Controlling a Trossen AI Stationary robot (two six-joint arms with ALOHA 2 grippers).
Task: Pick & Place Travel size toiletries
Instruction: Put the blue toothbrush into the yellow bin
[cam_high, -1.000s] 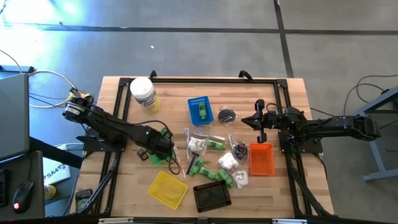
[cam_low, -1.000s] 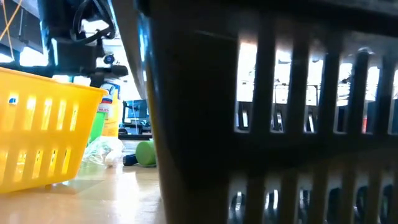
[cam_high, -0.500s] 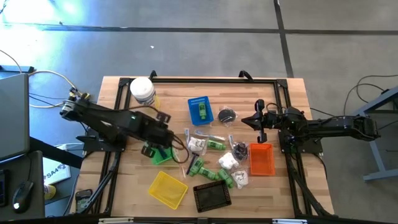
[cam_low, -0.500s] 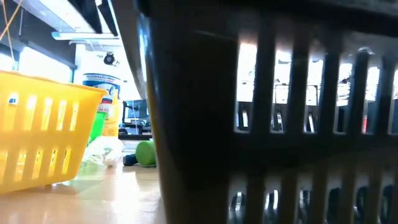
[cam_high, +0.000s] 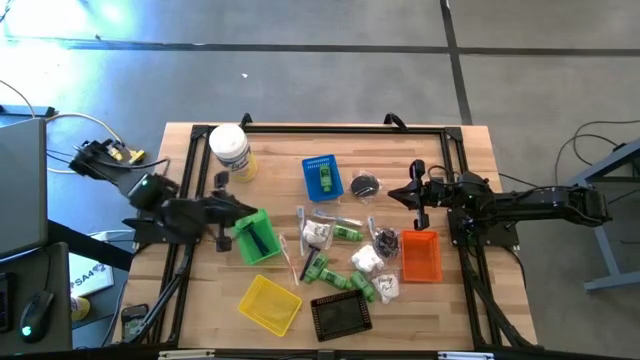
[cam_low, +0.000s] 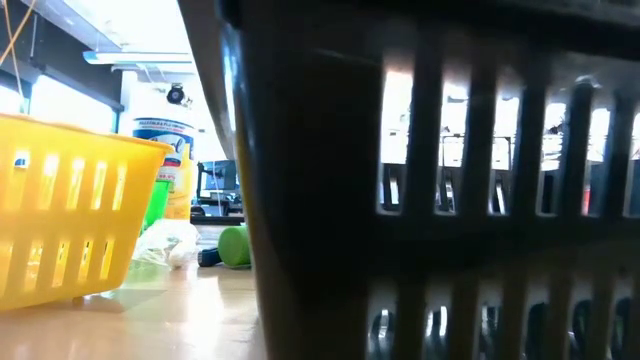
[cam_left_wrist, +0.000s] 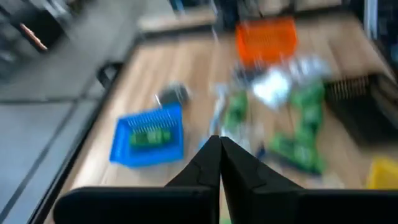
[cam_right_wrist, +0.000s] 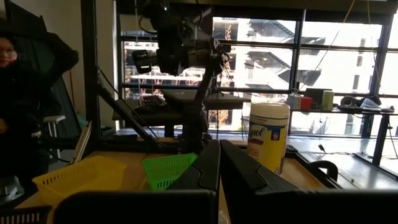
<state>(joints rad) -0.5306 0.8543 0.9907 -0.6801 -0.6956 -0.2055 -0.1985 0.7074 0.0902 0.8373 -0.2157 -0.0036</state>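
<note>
The travel size toiletries lie in a loose pile mid-table: green bottles (cam_high: 345, 233) (cam_high: 318, 268), white packets (cam_high: 318, 232) (cam_high: 366, 260), black pieces (cam_high: 385, 240) (cam_high: 365, 184). Another green bottle (cam_high: 324, 178) lies inside the blue basket (cam_high: 321, 162). My left gripper (cam_high: 232, 213) is shut on nothing, high up near the green basket (cam_high: 255, 237); in its wrist view the fingers (cam_left_wrist: 219, 152) meet and point across the table at the pile. My right gripper (cam_high: 420, 205) waits shut (cam_right_wrist: 219, 163) behind the orange basket (cam_high: 421, 255).
A yellow basket (cam_high: 269, 303) and a black basket (cam_high: 342, 314) sit near the front edge; the black basket (cam_low: 430, 180) fills most of the low view. A white jar (cam_high: 230, 150) stands at the far left. A dark frame (cam_high: 340, 127) runs around the work area.
My left gripper has risen high above the table, staying near the green basket. The green basket, partly hidden by the arm before, now shows whole.
</note>
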